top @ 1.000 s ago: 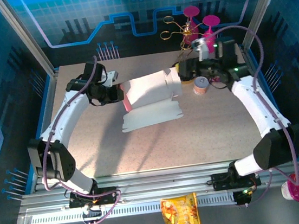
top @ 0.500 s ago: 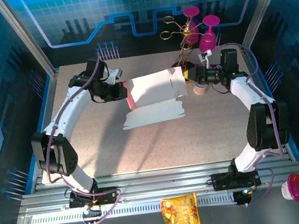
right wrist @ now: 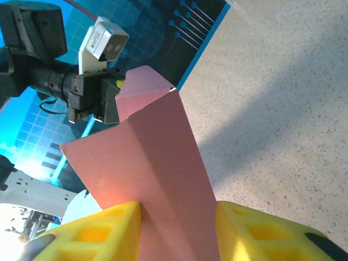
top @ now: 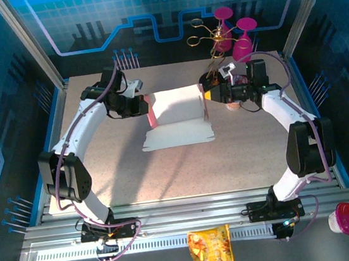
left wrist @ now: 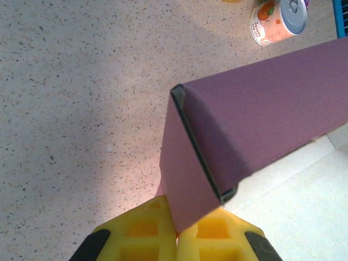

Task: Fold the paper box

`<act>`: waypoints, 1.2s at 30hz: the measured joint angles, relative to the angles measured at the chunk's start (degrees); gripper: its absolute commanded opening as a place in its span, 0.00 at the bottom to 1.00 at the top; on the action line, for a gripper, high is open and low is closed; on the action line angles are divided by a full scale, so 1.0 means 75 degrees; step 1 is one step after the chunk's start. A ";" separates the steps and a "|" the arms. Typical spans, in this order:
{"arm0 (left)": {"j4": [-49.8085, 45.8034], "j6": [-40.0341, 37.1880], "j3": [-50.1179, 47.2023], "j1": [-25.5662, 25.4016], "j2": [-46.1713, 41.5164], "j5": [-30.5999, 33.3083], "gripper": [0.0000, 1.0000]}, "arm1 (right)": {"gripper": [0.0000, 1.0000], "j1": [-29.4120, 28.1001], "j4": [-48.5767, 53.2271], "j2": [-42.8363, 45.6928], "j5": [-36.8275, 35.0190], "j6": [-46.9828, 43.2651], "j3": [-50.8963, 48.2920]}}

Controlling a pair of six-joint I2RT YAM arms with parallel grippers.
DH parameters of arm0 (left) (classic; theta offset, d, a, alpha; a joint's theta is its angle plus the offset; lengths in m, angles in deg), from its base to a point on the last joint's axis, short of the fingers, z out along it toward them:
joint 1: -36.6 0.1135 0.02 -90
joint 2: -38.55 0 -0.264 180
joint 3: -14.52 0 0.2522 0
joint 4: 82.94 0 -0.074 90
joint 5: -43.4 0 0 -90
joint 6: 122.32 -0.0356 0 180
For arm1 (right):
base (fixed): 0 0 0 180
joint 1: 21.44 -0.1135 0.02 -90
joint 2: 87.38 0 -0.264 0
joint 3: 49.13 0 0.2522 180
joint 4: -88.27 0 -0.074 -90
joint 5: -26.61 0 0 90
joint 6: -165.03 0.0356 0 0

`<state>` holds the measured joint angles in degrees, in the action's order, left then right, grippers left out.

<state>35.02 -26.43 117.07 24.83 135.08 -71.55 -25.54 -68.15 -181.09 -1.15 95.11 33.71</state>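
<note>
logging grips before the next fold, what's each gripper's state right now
left gripper: closed on the box, left end
right gripper: part open at the box, right end

left pincer clamped shut, right pincer part open, arms facing inward

Cut off, covered
In the left wrist view the paper box passes the right edge; in the top view the right hand mostly covers the small can.

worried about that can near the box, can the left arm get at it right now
Probably not: the left gripper is clamped on the paper box, and the can sits past the box's far end, beside the right gripper.
</note>
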 measured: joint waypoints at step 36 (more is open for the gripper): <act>-0.0160 -0.0012 -0.0009 0.0050 0.0006 0.0125 0.00 | 0.56 -0.1513 0.1443 -0.0627 -0.4045 -0.1789 0.1256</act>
<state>33.82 -26.52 117.00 25.20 135.13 -70.61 -36.88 -57.33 -185.79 -31.49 81.69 43.13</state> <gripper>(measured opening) 0.058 0.558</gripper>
